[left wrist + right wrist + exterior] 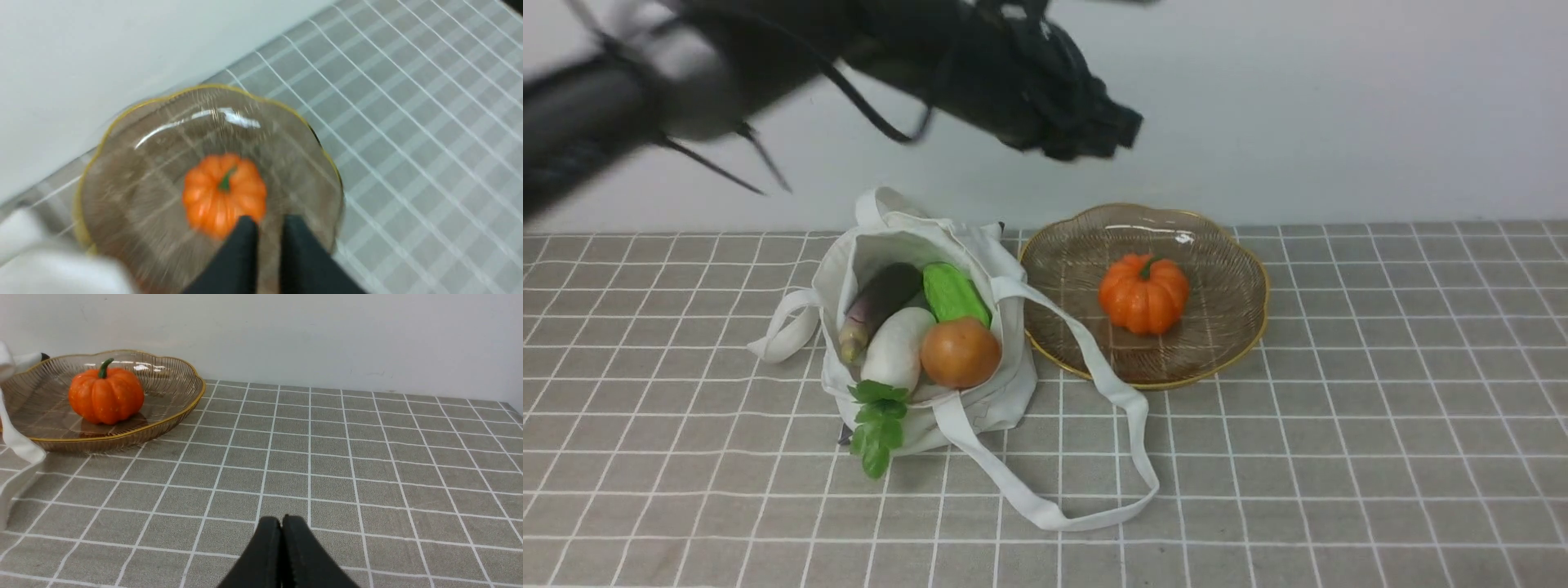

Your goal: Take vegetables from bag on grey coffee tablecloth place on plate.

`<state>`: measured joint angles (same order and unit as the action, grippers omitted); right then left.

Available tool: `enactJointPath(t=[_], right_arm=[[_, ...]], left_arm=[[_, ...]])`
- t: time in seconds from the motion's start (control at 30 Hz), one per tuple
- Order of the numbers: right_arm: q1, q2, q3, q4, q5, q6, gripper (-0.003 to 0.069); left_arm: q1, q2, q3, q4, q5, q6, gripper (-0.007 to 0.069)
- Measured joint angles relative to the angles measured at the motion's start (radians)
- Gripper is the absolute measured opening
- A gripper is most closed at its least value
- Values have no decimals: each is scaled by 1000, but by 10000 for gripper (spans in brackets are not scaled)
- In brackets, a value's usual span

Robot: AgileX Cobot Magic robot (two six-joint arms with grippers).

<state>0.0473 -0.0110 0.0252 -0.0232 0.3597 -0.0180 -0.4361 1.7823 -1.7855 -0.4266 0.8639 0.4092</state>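
The orange pumpkin [1144, 293] sits alone on the glass plate [1225, 343], also seen in the left wrist view [224, 194] and the right wrist view [106, 395]. The off-white bag [1005, 384] lies left of the plate with its mouth open. It holds the purple eggplant [880, 303], green gourd [953, 293], white radish [895, 349] and brown onion. My left gripper [1123, 126] is blurred and high above the plate's back edge. Its fingers [241, 245] stand a narrow gap apart and hold nothing. My right gripper [282, 519] is shut and empty, low over the tablecloth [327, 465], right of the plate.
A bag strap [1094, 490] loops over the cloth in front of the plate. A second strap [784, 331] lies left of the bag. A pale wall runs along the back of the table.
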Motion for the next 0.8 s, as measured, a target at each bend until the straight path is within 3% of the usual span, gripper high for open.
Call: enactJointPath(t=[0.27, 0.57, 0.8], right_arm=[[0, 0, 0, 0, 0, 0, -15], [0, 0, 0, 0, 0, 0, -15], [0, 0, 0, 0, 0, 0, -15]], left_arm=[[3, -296, 0, 179, 364, -40, -5], [4, -612, 182, 385, 392, -236, -5], [4, -1002, 653, 364, 393, -394, -5]])
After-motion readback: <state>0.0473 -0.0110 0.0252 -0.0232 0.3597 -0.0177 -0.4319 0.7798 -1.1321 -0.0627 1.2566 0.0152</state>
